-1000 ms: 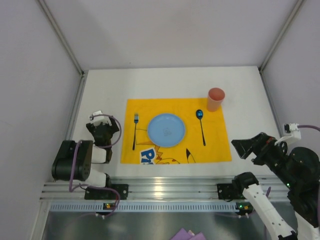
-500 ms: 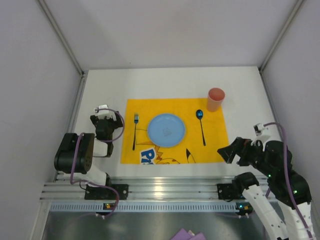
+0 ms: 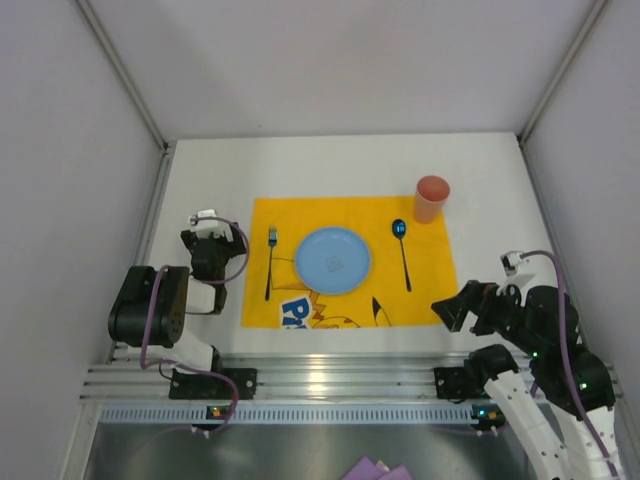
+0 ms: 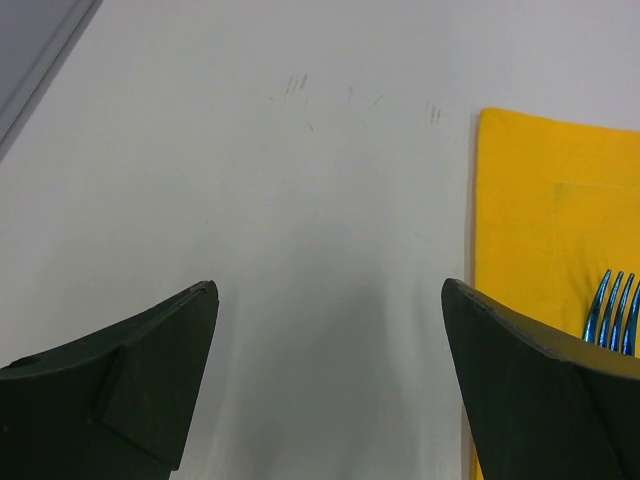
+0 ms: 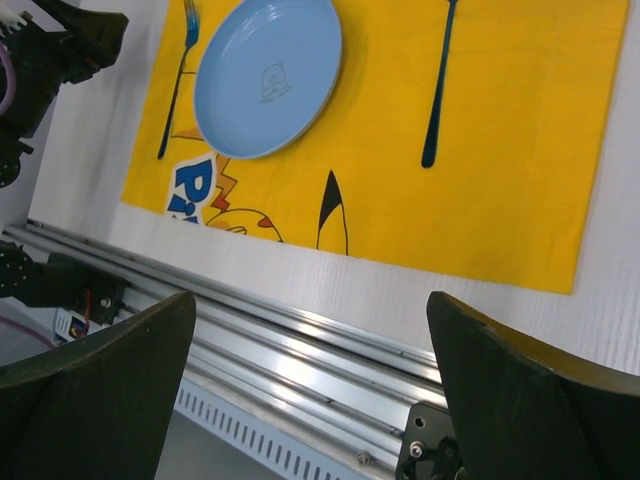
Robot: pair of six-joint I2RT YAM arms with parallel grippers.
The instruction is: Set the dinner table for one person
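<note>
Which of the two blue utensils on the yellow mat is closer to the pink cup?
The spoon, lying right of the blue plate with its bowl toward the cup. The fork lies left of the plate, near the mat's left edge.

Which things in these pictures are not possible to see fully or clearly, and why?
- Fork: left wrist view shows only the tines; the left hand covers the handle.
- Spoon: right wrist view, bowl cut off by the top edge.
- Plate emblem: top view, too small to identify.
- Placemat print: top view, partly under the plate.
</note>
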